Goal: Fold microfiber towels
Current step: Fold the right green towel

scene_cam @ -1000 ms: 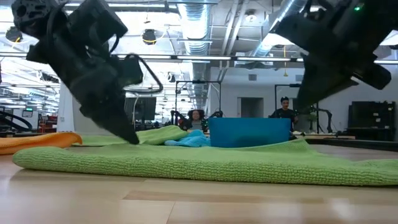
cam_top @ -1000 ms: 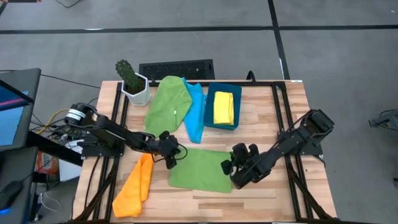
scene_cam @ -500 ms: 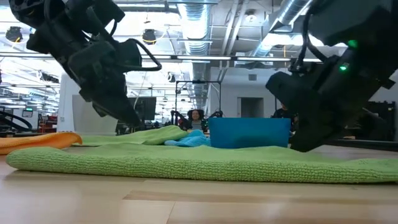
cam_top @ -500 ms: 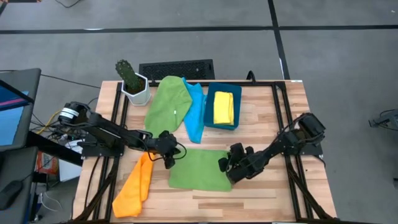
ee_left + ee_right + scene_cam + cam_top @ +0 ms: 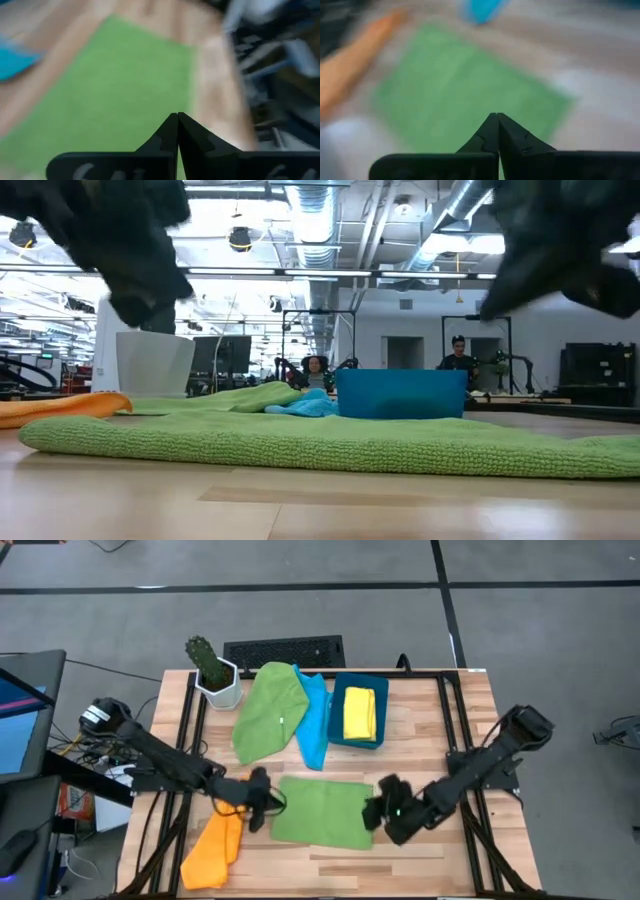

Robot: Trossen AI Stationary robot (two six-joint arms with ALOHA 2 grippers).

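Bare table [image 5: 420,865] lay open along the front edge. Grippers flanked the flat green towel [image 5: 320,812]: left gripper [image 5: 256,811], right gripper [image 5: 384,812]. The blue bin [image 5: 358,713], cactus pot [image 5: 217,683] and heaped towels [image 5: 285,710] blocked the back.

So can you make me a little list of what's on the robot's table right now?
front towel: green towel, lying flat and spread out
left pincer: shut, at that towel's left edge, holding nothing
right pincer: shut, at its right edge, holding nothing
orange towel: bunched at the front left
second green towel: crumpled, beside the light blue towel
yellow towel: folded, in the blue bin
cactus pot: back left
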